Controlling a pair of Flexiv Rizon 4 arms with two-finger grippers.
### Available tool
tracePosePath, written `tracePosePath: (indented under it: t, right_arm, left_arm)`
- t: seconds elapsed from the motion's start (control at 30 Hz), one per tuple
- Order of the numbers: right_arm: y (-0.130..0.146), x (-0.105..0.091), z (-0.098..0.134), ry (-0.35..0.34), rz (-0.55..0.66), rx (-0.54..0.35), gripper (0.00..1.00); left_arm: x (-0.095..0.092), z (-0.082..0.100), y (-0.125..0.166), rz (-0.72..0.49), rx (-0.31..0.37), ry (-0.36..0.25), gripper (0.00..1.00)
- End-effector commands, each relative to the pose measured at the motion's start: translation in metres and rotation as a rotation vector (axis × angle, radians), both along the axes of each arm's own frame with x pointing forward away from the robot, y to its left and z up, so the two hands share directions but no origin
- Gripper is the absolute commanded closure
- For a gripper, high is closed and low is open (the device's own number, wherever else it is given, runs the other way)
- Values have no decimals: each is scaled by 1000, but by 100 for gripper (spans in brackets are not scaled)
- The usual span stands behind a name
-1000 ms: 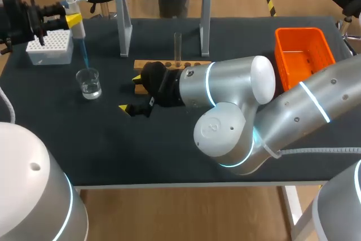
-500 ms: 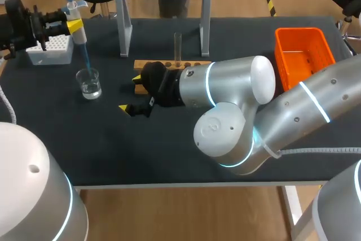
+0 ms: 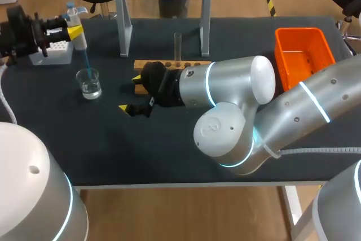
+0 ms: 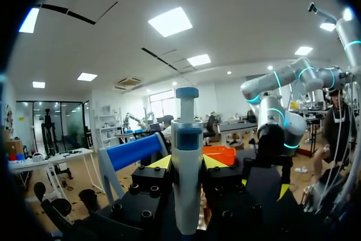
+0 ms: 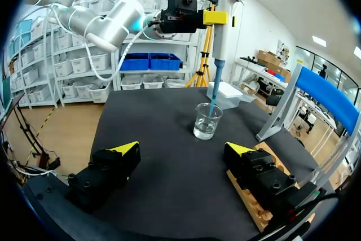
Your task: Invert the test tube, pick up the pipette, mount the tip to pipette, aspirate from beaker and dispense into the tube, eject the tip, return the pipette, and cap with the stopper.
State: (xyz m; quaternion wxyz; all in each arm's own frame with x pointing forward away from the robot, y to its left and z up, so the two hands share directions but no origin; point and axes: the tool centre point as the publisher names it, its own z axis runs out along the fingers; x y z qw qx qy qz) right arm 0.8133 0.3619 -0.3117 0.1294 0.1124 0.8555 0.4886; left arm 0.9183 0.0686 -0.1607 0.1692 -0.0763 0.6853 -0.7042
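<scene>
Lowered slightly over the past second: pipette [image 3: 80, 38], clamped between the left gripper's [image 3: 72, 27] fingers, its blue tip [image 3: 87, 63] dipped into the beaker [image 3: 89, 84], evidently for aspirating. Right gripper [image 3: 130, 92]: fingers spread wide, holding nothing, parked by the wooden rack's [image 3: 192, 64] end. Test tube [image 3: 177, 47]: upright in that rack, well apart from the beaker, awaiting dispensing.

White pipette [image 3: 77, 29] with blue tip [image 3: 86, 59], near upright, its tip end inside the mouth of the beaker [image 3: 89, 83]. The beaker is clear glass and holds a little clear liquid. Glass test tube [image 3: 177, 48] stands upright in the wooden rack [image 3: 194, 64], at the beaker's three o'clock.
</scene>
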Motion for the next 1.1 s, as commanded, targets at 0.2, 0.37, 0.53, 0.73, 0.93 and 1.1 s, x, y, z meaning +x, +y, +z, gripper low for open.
tracePosePath:
  t: [0.2, 0.37, 0.53, 0.73, 0.93, 1.1]
  right_arm:
    - [0, 0, 0, 0, 0, -1, 0]
    - [0, 0, 0, 0, 0, -1, 0]
    - [0, 0, 0, 0, 0, -1, 0]
    - [0, 0, 0, 0, 0, -1, 0]
    - [0, 0, 0, 0, 0, -1, 0]
    - [0, 0, 0, 0, 0, -1, 0]
  left_arm:
    - [4, -13, 5, 4, -12, 2, 100]
    - [5, -17, 7, 7, -16, 3, 100]
    - [6, -21, 9, 8, -18, 1, 100]
    - [7, -25, 11, 10, -19, 4, 100]
    - [9, -29, 11, 8, -19, 7, 100]
    - [9, -30, 12, 8, -19, 10, 100]
